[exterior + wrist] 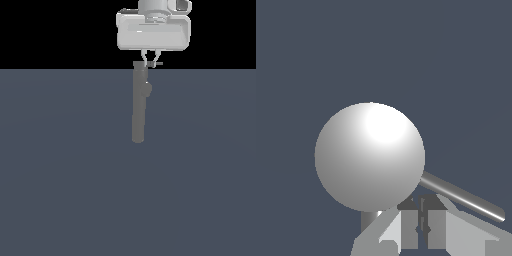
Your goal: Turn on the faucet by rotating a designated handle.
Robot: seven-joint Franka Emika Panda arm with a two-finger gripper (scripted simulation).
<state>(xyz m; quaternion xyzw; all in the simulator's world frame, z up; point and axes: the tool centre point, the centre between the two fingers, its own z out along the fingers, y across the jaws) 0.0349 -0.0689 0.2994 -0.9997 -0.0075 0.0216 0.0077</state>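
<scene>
Faucet [138, 107]: a plain matte-grey column standing in the middle of the exterior view, its rounded end towards the lower part of the picture; in the wrist view it shows end-on as a large pale ball [370, 156]
Side bulge [148, 89]: a small rounded lump on the column's side, towards the exterior view's right, near the far end of the column
Handle [155, 63]: a thin, short grey bar sticking out sideways at the far end of the column, towards the exterior view's right; in the wrist view it runs as a slim rod [462, 197] out from behind the ball
Gripper [151, 60]: light-grey and boxy, directly over the far end of the column; its two thin fingers stand close together, a narrow gap between them, right at the handle; I cannot tell whether they pinch it
Floor [60, 175]: flat dark blue-grey
</scene>
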